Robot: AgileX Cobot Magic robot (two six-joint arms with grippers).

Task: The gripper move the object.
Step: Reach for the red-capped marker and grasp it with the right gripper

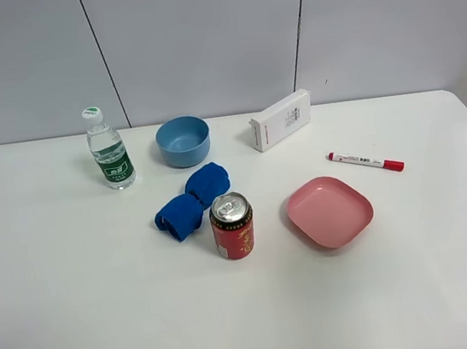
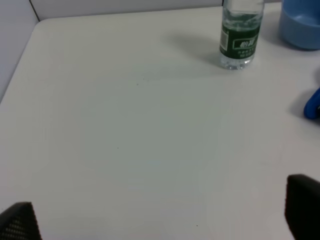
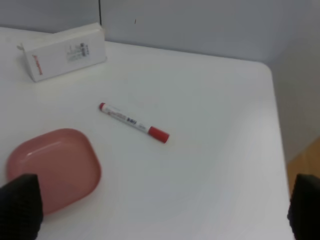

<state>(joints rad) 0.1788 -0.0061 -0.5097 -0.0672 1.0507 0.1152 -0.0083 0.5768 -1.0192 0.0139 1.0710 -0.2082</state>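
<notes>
The marker pen (image 1: 365, 161), white with a red cap and red tail tip, lies flat on the white table (image 1: 80, 315) at the right, behind the pink plate. It also shows in the right wrist view (image 3: 133, 122), well ahead of my right gripper (image 3: 162, 207). That gripper is open and empty, with only its black fingertips (image 3: 20, 205) showing. My left gripper (image 2: 160, 215) is open and empty over bare table at the left, far from the pen. Neither arm shows in the exterior view.
A pink plate (image 1: 329, 211), a red can (image 1: 233, 226), a blue cloth (image 1: 192, 201), a blue bowl (image 1: 183, 141), a water bottle (image 1: 109, 148) and a white box (image 1: 281, 120) stand around the table's middle and back. The table's right edge (image 3: 277, 125) is near the pen.
</notes>
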